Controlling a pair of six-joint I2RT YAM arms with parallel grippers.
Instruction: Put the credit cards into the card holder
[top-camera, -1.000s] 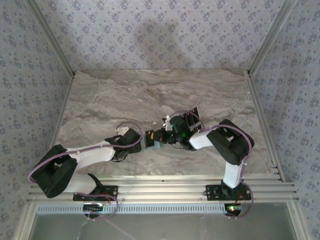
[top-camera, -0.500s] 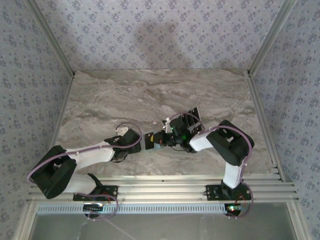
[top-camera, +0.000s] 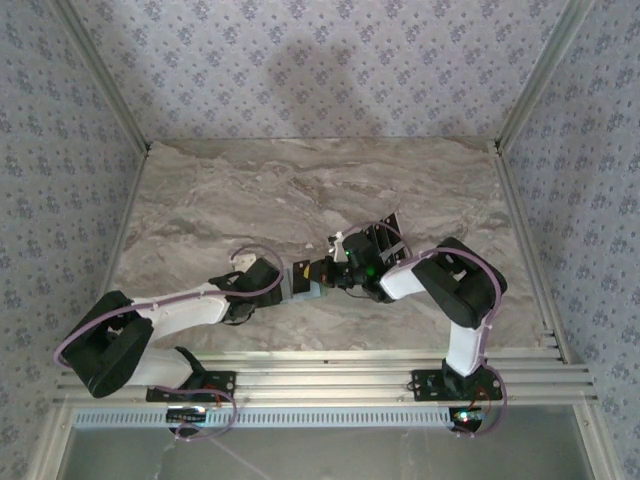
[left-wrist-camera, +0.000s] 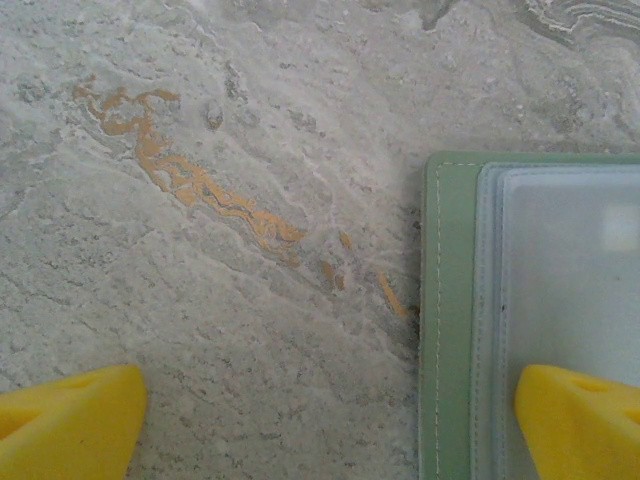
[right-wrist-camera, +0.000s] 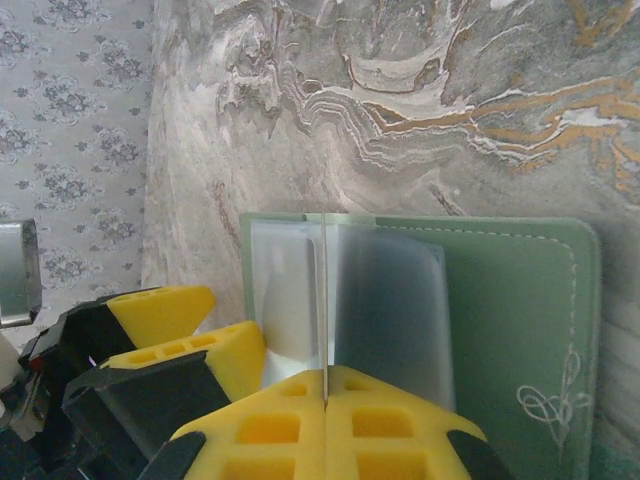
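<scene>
The sage-green card holder (right-wrist-camera: 510, 320) lies open on the marble, its clear sleeves (right-wrist-camera: 390, 300) fanned upward. My right gripper (right-wrist-camera: 325, 388) is shut on a thin pale-edged sheet (right-wrist-camera: 325, 300) seen edge-on between the sleeves; it looks like a credit card. In the left wrist view the left gripper (left-wrist-camera: 330, 430) stands wide open. Its right finger (left-wrist-camera: 585, 420) rests over the holder's sleeves (left-wrist-camera: 570, 270) and its left finger (left-wrist-camera: 70, 420) is over bare table. From above, the two grippers meet at the holder (top-camera: 312, 291). Dark credit cards (top-camera: 388, 232) lie behind the right wrist.
The marble table (top-camera: 250, 190) stretches far and left of the arms. Aluminium rails (top-camera: 520, 230) border its sides, with patterned walls beyond. The left gripper's yellow finger (right-wrist-camera: 225, 360) sits close beside my right fingers.
The right gripper has shifted slightly right, away from the left gripper, still shut. The left arm has not moved.
</scene>
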